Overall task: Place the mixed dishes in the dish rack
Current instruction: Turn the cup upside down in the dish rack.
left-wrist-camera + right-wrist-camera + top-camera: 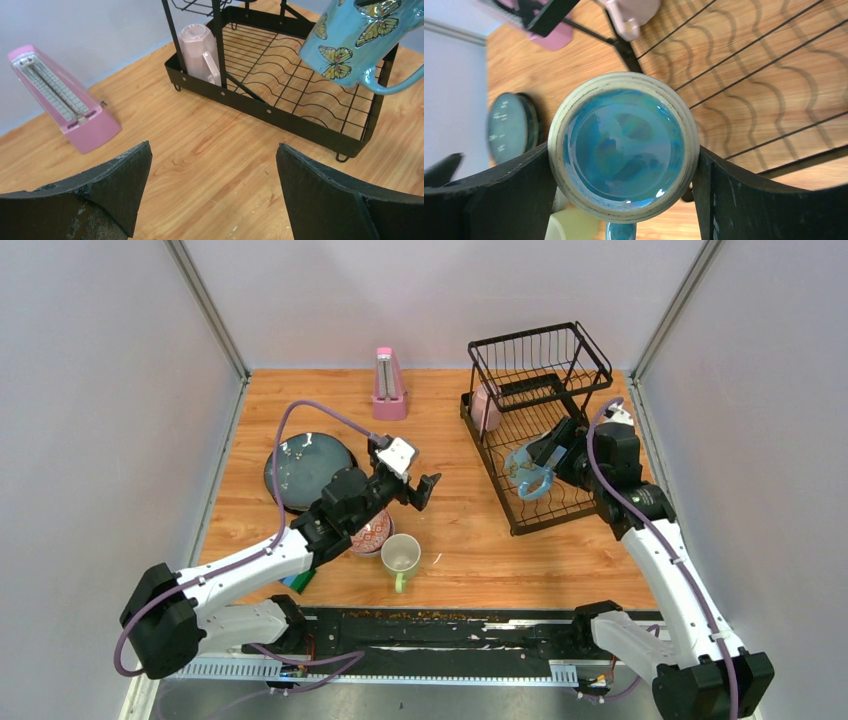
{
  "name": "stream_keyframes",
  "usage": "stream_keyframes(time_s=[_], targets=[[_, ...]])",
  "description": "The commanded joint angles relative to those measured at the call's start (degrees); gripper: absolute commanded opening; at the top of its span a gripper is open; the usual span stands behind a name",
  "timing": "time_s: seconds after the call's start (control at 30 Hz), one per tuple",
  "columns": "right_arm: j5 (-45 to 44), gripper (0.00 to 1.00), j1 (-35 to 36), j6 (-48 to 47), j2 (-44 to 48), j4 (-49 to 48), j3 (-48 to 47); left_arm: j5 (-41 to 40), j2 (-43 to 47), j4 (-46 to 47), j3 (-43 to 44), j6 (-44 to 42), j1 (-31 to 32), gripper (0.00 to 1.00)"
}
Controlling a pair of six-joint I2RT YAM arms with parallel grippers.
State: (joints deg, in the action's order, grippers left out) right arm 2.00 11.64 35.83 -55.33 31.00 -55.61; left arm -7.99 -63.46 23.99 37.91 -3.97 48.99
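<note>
My right jaws are clamped across the blue butterfly mug point(624, 150), held above the dish rack point(300, 125), in which a pink mug point(197, 50) sits. My left jaws stand wide apart, empty, over the bench point(460, 540), which carries a plate point(308, 470), a red-patterned bowl point(372, 533) and a pale green mug point(401, 555).

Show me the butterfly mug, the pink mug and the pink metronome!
butterfly mug point(350, 45), left wrist view, on its blue painted side.
pink mug point(194, 49), left wrist view, on its side wall.
metronome point(56, 95), left wrist view, on its front face.
</note>
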Motion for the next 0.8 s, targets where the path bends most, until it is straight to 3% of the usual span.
stream_keyframes(time_s=[0.0,0.33,0.77], targets=[[-10.5,0.0,-0.3,-8.8,-0.5,-3.8,-5.1,2.3,1.1,-7.0,3.6,7.0,-1.8,1.0],[-15.1,0.0,-0.2,-17.8,-10.6,-7.9,-3.9,4.6,-1.2,-15.7,8.4,13.5,-4.9,1.0],[-17.5,0.0,-0.2,-22.1,-16.2,-19.1,0.2,4.0,-1.6,-16.7,9.0,13.9,-5.7,1.0]])
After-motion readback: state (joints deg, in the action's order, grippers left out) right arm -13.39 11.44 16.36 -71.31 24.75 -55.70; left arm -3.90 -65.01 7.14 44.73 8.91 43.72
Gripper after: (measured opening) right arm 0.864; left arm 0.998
